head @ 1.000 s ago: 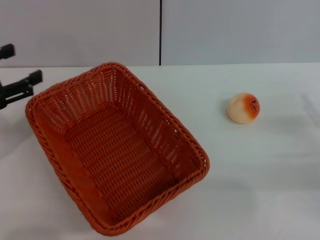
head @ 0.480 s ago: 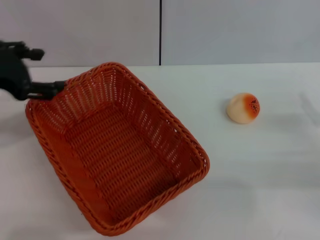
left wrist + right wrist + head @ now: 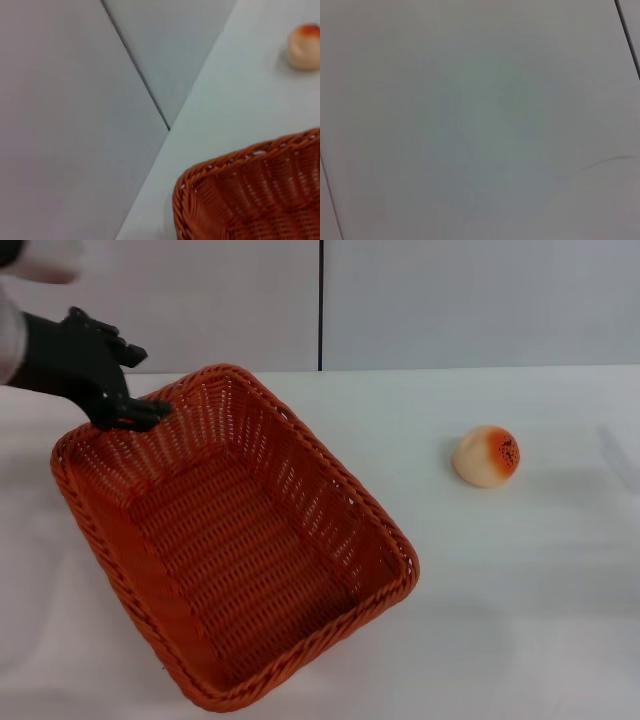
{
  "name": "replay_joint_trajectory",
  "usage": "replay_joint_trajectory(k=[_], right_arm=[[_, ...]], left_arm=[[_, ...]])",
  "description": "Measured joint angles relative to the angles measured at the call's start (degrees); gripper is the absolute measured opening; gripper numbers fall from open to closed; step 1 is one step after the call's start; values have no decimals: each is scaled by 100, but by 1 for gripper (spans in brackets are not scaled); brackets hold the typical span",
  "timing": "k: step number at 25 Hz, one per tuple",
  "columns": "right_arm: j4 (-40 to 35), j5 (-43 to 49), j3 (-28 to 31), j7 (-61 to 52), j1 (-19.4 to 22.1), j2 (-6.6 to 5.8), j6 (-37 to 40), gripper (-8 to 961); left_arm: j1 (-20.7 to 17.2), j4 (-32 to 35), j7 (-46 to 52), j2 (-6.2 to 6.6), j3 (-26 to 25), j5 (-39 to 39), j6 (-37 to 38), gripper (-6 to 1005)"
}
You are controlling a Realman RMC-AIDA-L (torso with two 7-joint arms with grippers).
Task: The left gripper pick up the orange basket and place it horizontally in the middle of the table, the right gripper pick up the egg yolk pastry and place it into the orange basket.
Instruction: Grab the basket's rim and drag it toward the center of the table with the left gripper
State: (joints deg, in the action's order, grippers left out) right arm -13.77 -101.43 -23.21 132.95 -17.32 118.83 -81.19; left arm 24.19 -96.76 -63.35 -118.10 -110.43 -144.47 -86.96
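First step: left gripper (image 3: pixel 140 415) over far left rim of slanted orange basket (image 3: pixel 235 540); finger opening unclear, nothing held. Next: clamp rim, square basket mid-table. Pastry (image 3: pixel 486 455) well apart, right.

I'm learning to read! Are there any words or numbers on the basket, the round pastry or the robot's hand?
None: no words or numbers can be read.
Orange basket: plain weave, no label.
Egg yolk pastry: only dark specks, not letters.
Left pincer at the basket's far corner: black, no readable writing.
Table: plain white.
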Motion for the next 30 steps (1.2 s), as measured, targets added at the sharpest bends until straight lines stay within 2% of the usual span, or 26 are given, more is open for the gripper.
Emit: replay_joint_trajectory(k=[2, 7, 11, 12, 20, 24, 30], right_arm=[[23, 0, -12, 1, -18, 0, 8, 726], [110, 0, -5, 25, -68, 0, 75, 726], [134, 0, -3, 29, -83, 0, 95, 726], [144, 0, -1, 29, -86, 0, 97, 726], [180, 0, 1, 33, -87, 6, 147, 726], [186, 0, 1, 34, -87, 9, 157, 726], [185, 0, 1, 37, -85, 4, 166, 725]], left_arm=[[340, 107, 272, 3, 320, -553, -103, 670], [706, 385, 595, -13, 735, -1104, 54, 643], [957, 730, 703, -9, 816, -1300, 164, 671], [1131, 1026, 738, -8, 845, -1441, 197, 678], [1457, 1827, 836, -16, 1064, -1920, 699, 736], [1822, 2444, 953, 8, 1017, -2048, 739, 778], [2092, 2948, 1003, 24, 997, -2097, 615, 777]])
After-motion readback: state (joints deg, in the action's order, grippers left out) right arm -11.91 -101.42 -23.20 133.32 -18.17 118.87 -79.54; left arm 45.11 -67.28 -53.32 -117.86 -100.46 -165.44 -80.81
